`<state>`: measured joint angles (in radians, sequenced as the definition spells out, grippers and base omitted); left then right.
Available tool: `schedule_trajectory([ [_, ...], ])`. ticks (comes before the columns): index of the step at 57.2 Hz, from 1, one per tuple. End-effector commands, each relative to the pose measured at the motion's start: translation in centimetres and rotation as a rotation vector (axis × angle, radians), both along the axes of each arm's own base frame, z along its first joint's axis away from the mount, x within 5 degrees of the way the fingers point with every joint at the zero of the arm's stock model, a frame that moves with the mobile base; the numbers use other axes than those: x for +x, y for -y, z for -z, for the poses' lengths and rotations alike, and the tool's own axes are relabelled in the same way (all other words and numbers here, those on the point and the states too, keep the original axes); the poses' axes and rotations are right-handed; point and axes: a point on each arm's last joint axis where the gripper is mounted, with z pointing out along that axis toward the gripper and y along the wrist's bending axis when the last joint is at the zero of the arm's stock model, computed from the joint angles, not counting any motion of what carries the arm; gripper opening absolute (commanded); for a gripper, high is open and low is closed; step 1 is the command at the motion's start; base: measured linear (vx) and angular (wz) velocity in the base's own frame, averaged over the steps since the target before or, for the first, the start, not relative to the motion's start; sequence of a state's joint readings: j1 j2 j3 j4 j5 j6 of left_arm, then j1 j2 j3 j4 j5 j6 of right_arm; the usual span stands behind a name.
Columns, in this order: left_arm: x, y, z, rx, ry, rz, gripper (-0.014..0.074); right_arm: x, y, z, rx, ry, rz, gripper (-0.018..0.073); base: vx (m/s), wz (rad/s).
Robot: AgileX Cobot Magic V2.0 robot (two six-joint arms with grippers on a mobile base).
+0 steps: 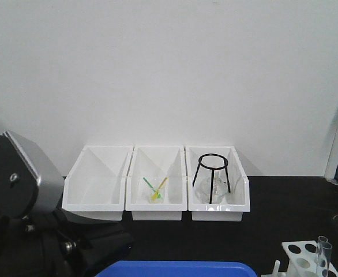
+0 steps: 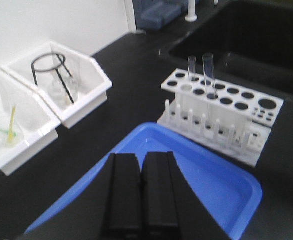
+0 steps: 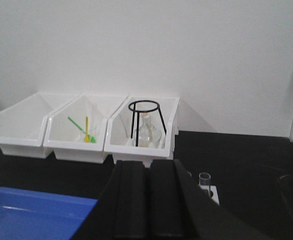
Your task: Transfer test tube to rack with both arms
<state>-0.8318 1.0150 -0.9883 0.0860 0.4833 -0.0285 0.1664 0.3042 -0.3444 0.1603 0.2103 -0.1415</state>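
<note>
The white rack (image 2: 221, 107) stands on the black table right of a blue tray (image 2: 206, 175); its corner also shows in the front view (image 1: 300, 254) and the right wrist view (image 3: 212, 192). Two clear test tubes (image 2: 209, 75) (image 2: 192, 67) stand upright in its back holes; they show in the front view (image 1: 323, 257) and one rim shows in the right wrist view (image 3: 204, 179). My left gripper (image 2: 141, 162) is shut and empty above the blue tray. My right gripper (image 3: 147, 167) is shut and empty, on the near side of the rack.
Three white open-front bins (image 1: 157, 184) line the back wall: one empty, one with yellow and green sticks (image 1: 156, 189), one with a black wire tripod over a glass flask (image 1: 213, 176). A dark sink (image 2: 251, 45) lies beyond the rack. The left arm housing (image 1: 19, 179) stands front left.
</note>
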Motion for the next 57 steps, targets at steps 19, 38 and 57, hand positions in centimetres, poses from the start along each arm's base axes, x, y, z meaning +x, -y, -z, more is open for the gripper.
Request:
schedule_trajectory([
  [19, -0.3, -0.1, -1.8, -0.105, 0.029, 0.002, -0.0004, -1.6, 0.3, -1.5, -0.017, 0.127, 0.006, -0.0012, 0.0, 0.0],
  [38, -0.3, -0.1, -1.8, -0.105, 0.03, 0.001, -0.0004, -1.6, 0.3, -1.5, -0.017, 0.127, 0.006, -0.0012, 0.0, 0.0],
  [57, -1.0, -4.3, -0.2, -0.092, 0.094, -0.123, -0.0004, -1.6, 0.3, -1.5, -0.014, 0.127, 0.006, -0.0012, 0.0, 0.0],
])
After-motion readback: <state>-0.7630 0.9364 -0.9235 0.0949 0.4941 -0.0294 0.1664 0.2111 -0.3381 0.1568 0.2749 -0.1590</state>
